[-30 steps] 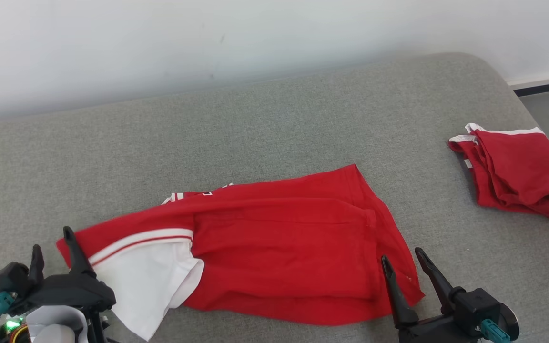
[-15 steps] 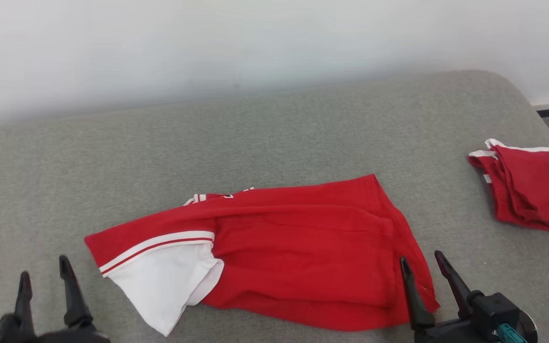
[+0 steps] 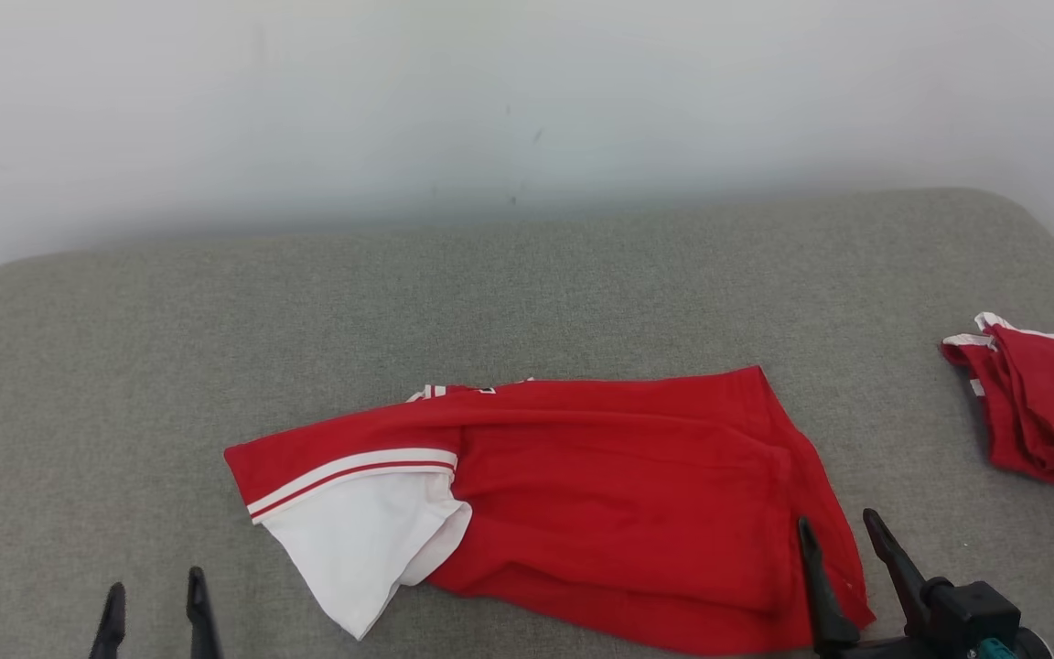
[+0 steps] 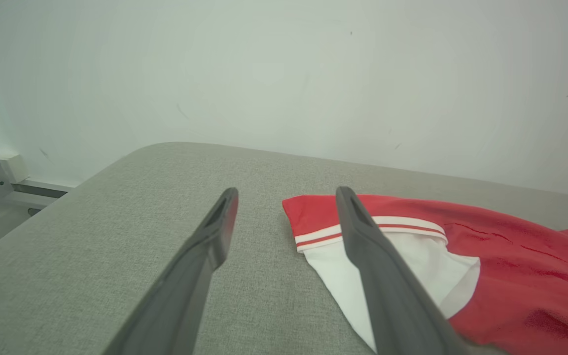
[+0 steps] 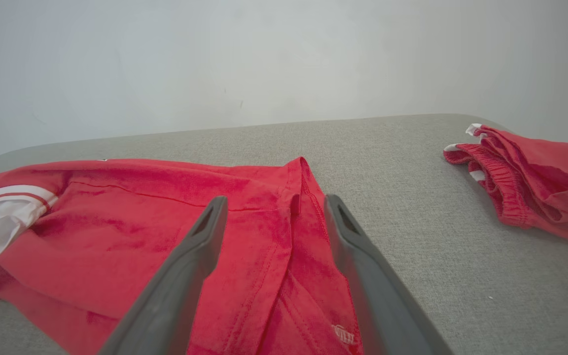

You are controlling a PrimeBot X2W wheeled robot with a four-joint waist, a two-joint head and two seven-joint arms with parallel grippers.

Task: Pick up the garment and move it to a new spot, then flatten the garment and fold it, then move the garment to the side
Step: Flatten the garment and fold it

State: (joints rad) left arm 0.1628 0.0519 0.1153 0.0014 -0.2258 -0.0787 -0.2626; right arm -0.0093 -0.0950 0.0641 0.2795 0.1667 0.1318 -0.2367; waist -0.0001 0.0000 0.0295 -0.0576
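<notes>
Left end effector [image 3: 155, 581] spread, apart from garment [image 3: 618, 494]; right end effector [image 3: 835, 519] spread, perhaps over its hem.

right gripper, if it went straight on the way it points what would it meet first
Probably the red garment: its edge lies right ahead of the right gripper, though depth is unclear.

No lettering can be read; a small white stitched mark [image 5: 343, 336] near the red garment's [image 5: 116, 217] hem is too blurred to make out.

A red bundle [image 3: 1044, 412] lies near the right edge of the grey cushion [image 3: 527, 293], before a white wall [image 3: 527, 91].
</notes>
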